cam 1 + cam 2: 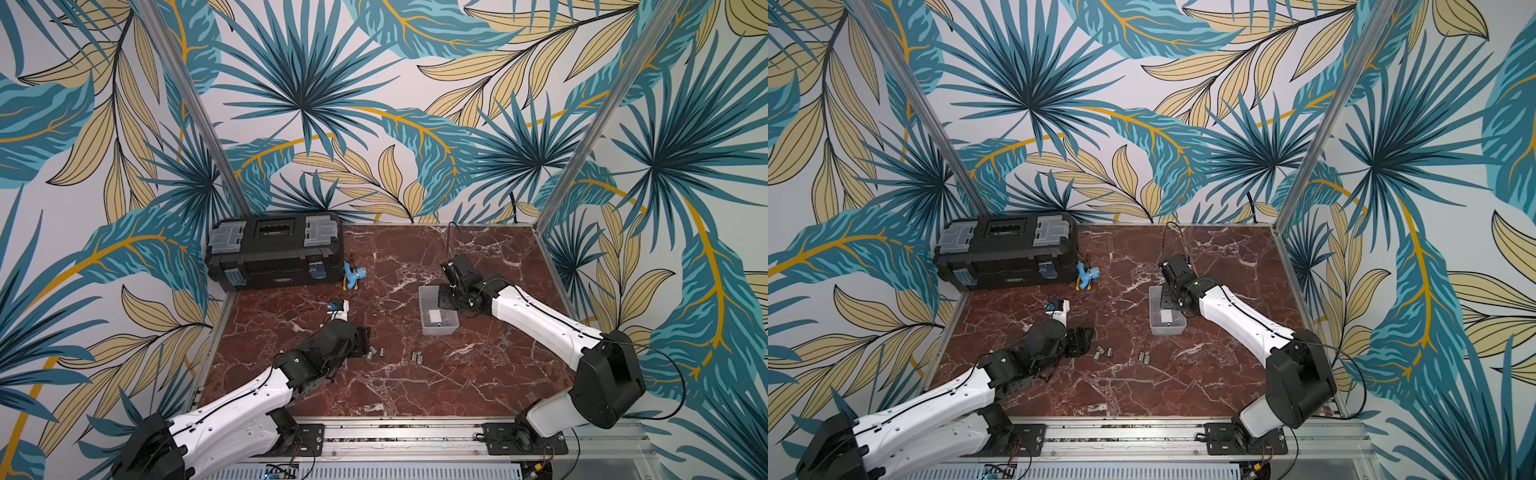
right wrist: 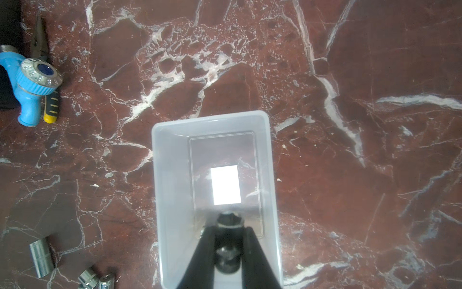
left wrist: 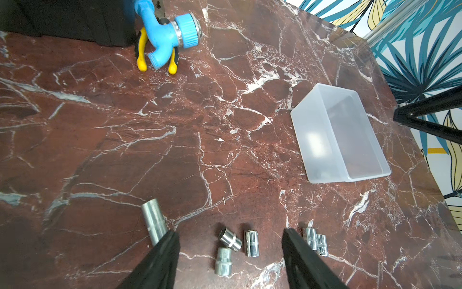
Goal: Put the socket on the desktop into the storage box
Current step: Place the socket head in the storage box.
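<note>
Several shiny steel sockets lie on the red-brown marble desktop [image 1: 478, 382]: a close group of three [image 3: 251, 244], a longer one [image 3: 153, 222] and a pair [image 3: 313, 240]. In both top views they show as two clusters [image 1: 376, 353] [image 1: 1144, 356]. My left gripper [image 3: 230, 232] hangs open just above the group of three, touching none. The translucent storage box [image 1: 440, 330] [image 1: 1167, 330] [image 3: 337, 135] stands right of centre. My right gripper [image 2: 228, 229] [image 1: 444, 298] is over the box's near end, shut on a dark-looking socket [image 2: 229, 219].
A large black toolbox [image 1: 274, 253] stands at the back left. Next to it lie a blue plastic tap [image 1: 353, 276] [image 3: 172, 30] and yellow-handled pliers [image 3: 142, 50]. Aluminium rails [image 1: 395, 432] edge the desktop, and patterned walls close in three sides.
</note>
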